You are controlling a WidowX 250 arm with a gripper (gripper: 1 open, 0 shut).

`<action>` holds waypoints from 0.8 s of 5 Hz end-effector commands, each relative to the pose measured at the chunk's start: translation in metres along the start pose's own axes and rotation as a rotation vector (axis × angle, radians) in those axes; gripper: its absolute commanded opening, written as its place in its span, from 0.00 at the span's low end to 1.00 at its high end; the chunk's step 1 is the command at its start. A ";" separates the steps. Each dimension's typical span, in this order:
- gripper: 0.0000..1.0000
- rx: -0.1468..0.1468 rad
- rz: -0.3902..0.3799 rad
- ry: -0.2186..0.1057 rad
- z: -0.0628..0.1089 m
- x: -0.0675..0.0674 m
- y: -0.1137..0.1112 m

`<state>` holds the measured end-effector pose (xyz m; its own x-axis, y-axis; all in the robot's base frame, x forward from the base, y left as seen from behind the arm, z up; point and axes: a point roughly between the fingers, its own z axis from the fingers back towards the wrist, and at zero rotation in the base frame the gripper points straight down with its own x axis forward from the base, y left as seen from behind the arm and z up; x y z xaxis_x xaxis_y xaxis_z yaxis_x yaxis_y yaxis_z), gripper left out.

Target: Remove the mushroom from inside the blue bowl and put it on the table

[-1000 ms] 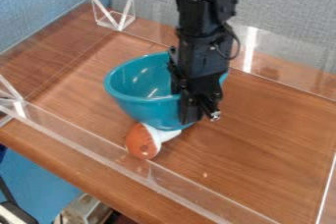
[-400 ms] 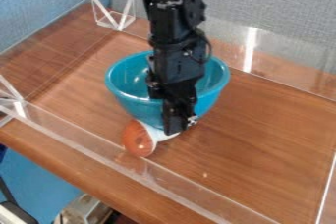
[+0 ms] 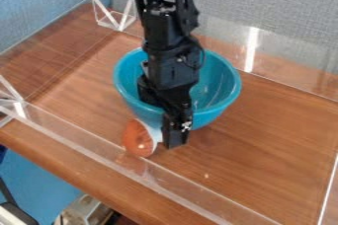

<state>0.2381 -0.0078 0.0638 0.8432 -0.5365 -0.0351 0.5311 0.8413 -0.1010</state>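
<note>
1. One black robot arm (image 3: pixel 161 17) is seen coming in from the top of the view and reaching downward.
2. The wrist section is held close to upright, so that the pincer (image 3: pixel 175 135) is pointed straight down.
3. The pincer is found low in the view, at the bottom end of the arm.
4. The jaws are shown parted, and nothing is seen clamped between them.
5. The two dark fingers (image 3: pixel 183 130) are hung side by side, their tips directed downward.
6. A cable is seen looped beside the upper links of the arm.
</note>
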 end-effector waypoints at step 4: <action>1.00 0.038 -0.005 -0.041 -0.001 0.018 0.021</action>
<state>0.2574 -0.0051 0.0518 0.8337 -0.5517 -0.0251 0.5480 0.8320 -0.0863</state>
